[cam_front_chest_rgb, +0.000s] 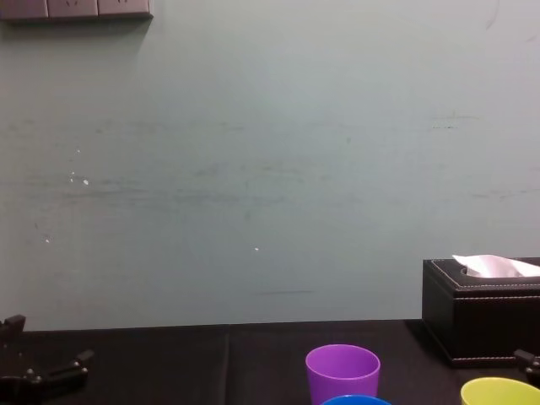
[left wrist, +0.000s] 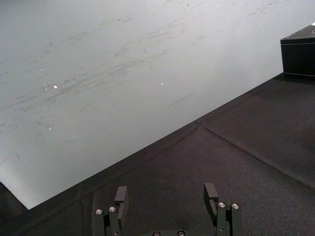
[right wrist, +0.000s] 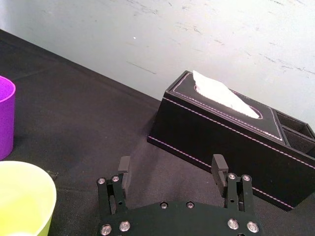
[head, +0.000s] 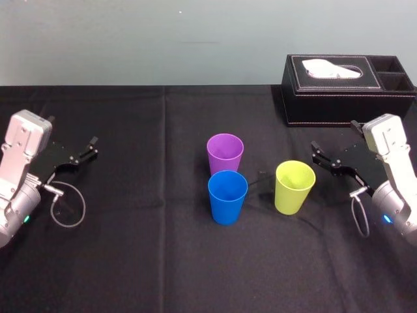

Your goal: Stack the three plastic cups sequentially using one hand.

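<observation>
On black cloth (head: 163,261), near wall (head: 130,39), cups (head: 227,195)

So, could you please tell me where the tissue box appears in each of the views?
Head view: tissue box, far right, by the wall.
Left wrist view: one black corner, far across the cloth.
Right wrist view: large, just beyond the right end effector.
Chest view: at the right edge.
Shared landmark: the pale wall behind it.

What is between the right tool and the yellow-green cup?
Nothing: in the head view, only bare black tablecloth separates the black two-fingered right tool from the yellow-green tapered plastic cup.
</observation>
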Robot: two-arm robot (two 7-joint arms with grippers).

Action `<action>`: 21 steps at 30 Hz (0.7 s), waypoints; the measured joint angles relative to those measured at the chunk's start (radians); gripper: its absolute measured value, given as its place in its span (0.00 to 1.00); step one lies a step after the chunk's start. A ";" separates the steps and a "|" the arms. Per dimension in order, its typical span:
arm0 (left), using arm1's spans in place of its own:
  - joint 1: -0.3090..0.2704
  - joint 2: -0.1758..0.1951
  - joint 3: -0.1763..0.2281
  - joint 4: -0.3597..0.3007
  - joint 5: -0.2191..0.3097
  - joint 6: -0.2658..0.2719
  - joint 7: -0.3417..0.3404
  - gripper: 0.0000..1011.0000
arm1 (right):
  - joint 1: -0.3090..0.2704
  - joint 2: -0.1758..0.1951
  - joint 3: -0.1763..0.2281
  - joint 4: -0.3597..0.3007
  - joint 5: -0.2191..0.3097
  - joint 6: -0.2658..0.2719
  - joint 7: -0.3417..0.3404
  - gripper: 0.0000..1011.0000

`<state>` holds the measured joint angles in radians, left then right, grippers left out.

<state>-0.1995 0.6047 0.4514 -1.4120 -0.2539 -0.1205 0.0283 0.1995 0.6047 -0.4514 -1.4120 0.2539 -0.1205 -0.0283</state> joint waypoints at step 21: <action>0.000 0.000 0.000 0.000 0.000 0.000 0.000 1.00 | 0.000 0.000 0.000 0.000 0.000 0.000 0.000 0.99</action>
<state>-0.1995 0.6047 0.4514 -1.4120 -0.2539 -0.1205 0.0283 0.1995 0.6047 -0.4514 -1.4120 0.2539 -0.1205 -0.0283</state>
